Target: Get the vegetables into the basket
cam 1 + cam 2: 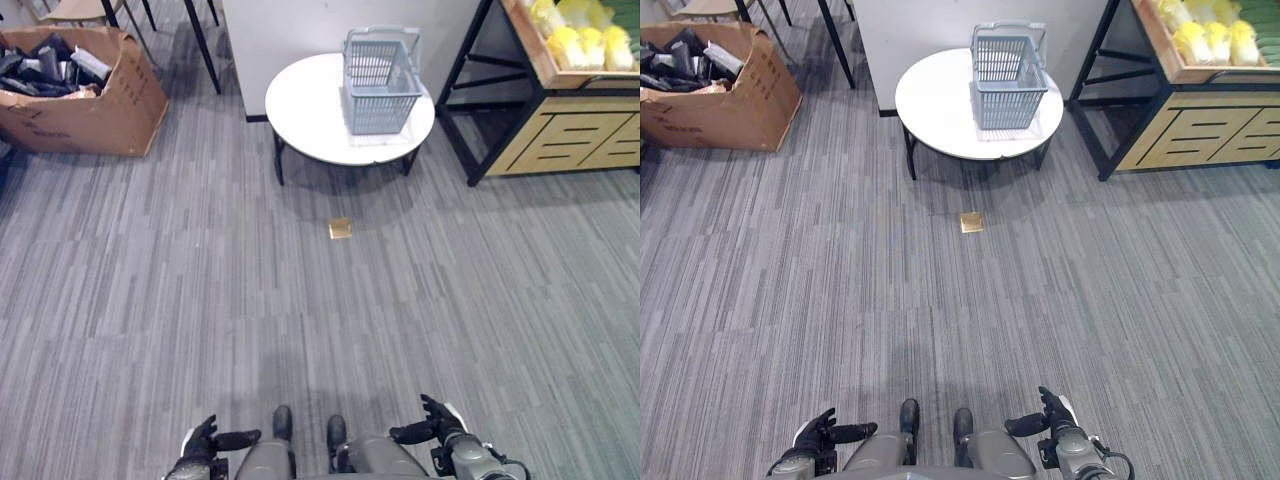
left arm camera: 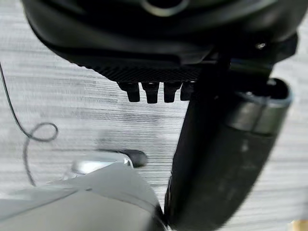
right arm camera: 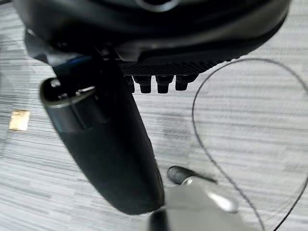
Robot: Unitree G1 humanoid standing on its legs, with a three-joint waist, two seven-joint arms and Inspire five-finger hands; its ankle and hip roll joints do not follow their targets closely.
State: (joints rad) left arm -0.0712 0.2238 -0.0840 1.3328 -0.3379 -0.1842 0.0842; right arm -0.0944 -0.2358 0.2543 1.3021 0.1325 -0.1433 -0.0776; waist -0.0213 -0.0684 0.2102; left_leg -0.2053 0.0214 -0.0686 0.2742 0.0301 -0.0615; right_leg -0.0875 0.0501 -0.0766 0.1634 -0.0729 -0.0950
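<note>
Looking down from the head camera, I see the basket [image 1: 381, 80] standing upright on a round white table [image 1: 305, 115], far ahead of both hands across a wide stretch of grey carpet [image 1: 200, 300]. The basket is pale grey-blue with slotted walls and its handle raised toward the far side; I see nothing inside it. The vegetables [image 1: 580, 35] sit on a wooden shelf [image 1: 565, 140] with a black frame, to the right of the table and just as far off: yellowish bundles in an upper tray, with something green at the very edge. My left hand [image 1: 205, 440] hangs low at the bottom of the view, left of centre, fingers loose and thumb pointing inward, holding nothing. My right hand [image 1: 440, 425] mirrors it on the other side, fingers relaxed and spread, thumb reaching inward, also with nothing in it. In each wrist view the fingers [image 2: 151, 91] show as short straight stubs with only carpet beyond them, and the thumb [image 3: 103, 144] juts out thick and dark. Both hands are well apart from the basket and the vegetables. A small brass plate [image 1: 340, 228] lies in the carpet between me and the table. A cardboard box [image 1: 85, 95] of dark items sits at far left.
</note>
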